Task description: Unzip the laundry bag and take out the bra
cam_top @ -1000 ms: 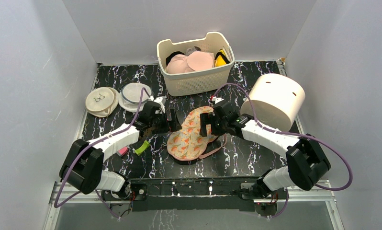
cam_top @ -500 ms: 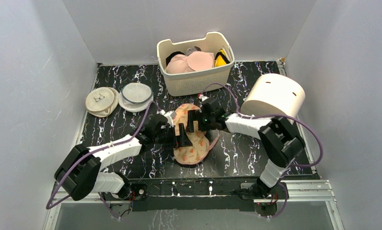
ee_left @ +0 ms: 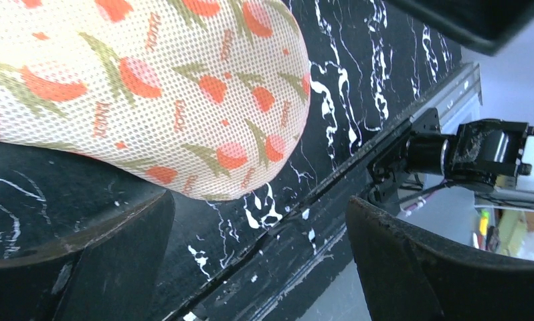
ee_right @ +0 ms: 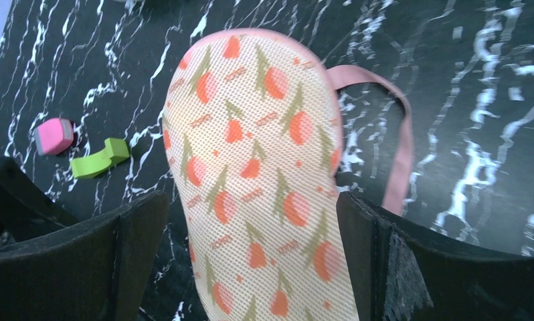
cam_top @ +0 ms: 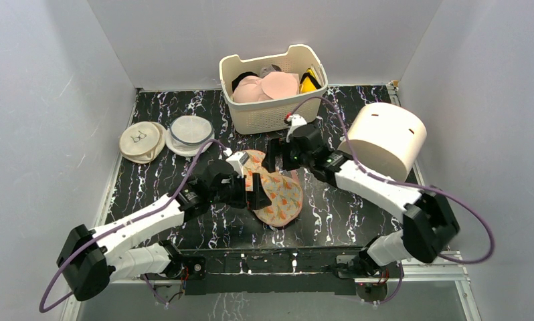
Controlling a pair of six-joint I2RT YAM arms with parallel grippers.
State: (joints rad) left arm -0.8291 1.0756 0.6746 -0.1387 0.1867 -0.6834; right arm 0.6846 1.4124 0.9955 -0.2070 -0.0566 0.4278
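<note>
On the black marbled tabletop, the cream basket sits at the far edge, and the mustard-yellow bra shows at its right end. The laundry bag lies flat mid-tabletop, toward the near edge. Your left end effector stands wide at the bag's left side, and your right end effector stands wide above its far end. Neither holds anything. Expect light, limp mesh that slides on this slick surface, so pin one end and pull at the pink edging. No zip tab is visible. The pink loop trails on the right. The tiny orange lettering between the carrots is unreadable.
</note>
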